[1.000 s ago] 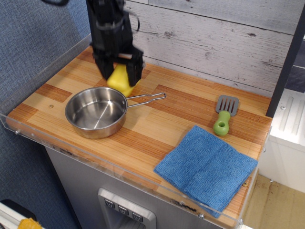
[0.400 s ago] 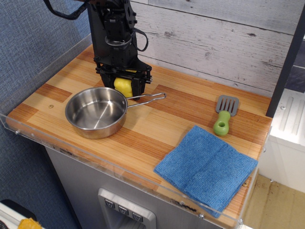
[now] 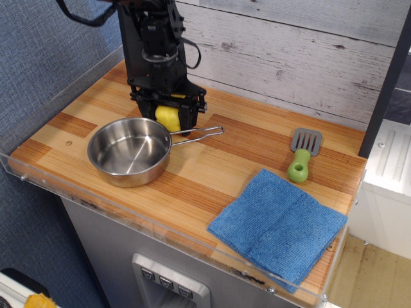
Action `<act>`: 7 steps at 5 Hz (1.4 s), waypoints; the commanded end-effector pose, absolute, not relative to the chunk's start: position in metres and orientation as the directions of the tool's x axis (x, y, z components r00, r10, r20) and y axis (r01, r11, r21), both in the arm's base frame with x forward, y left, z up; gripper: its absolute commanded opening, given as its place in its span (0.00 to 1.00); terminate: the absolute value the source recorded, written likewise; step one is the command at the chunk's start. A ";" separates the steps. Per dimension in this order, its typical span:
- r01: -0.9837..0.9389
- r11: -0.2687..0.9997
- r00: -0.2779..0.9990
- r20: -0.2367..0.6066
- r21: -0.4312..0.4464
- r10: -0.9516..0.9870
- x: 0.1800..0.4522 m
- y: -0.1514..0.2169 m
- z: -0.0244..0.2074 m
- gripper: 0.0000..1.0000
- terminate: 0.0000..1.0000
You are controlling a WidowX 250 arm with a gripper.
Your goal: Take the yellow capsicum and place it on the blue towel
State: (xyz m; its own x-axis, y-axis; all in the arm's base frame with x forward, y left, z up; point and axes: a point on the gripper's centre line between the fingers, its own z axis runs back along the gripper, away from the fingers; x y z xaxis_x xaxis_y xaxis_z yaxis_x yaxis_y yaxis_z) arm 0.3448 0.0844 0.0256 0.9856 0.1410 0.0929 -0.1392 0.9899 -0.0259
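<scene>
- A wooden counter of light and darker planks sits against a whitewashed board wall at the far side, with blue fabric panelling on the left and a clear acrylic rim along the near and left edges.
- The black gripper comes straight down at the far left of the counter, its arm and a loop of black cable rising out of the top of the view.
- The yellow capsicum sits between the two fingers, which stand on either side of it at a wide spread; whether they press it firmly or merely flank it cannot be told, and its underside is hidden by the pan rim.
- A steel pan lies just in front of the gripper, its rim close to the capsicum, its wire handle reaching right past the fingers.
- The blue towel lies flat at the near right corner, one corner touching the acrylic rim, well apart from the capsicum.
- A grey spatula with a green handle lies to the far side of the towel, handle end near the towel's far edge.
- Between capsicum and towel lie the pan handle and open wood; the spatula sits to the right of that line.
</scene>
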 end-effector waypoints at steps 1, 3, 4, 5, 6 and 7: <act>-0.183 0.982 0.957 0.219 -0.052 0.190 0.346 0.091 0.096 0.00 0.00; -0.130 0.989 0.963 0.228 -0.077 0.144 0.325 0.045 0.135 0.00 0.00; -0.068 0.995 0.971 0.224 -0.079 0.084 0.312 0.008 0.138 0.00 0.00; -0.022 0.998 0.979 0.199 -0.062 0.034 0.294 -0.028 0.128 0.00 0.00; 0.004 0.999 0.987 0.160 -0.034 0.001 0.277 -0.046 0.114 0.00 0.00; 0.033 0.999 0.990 0.141 -0.018 -0.031 0.261 -0.056 0.102 0.00 0.00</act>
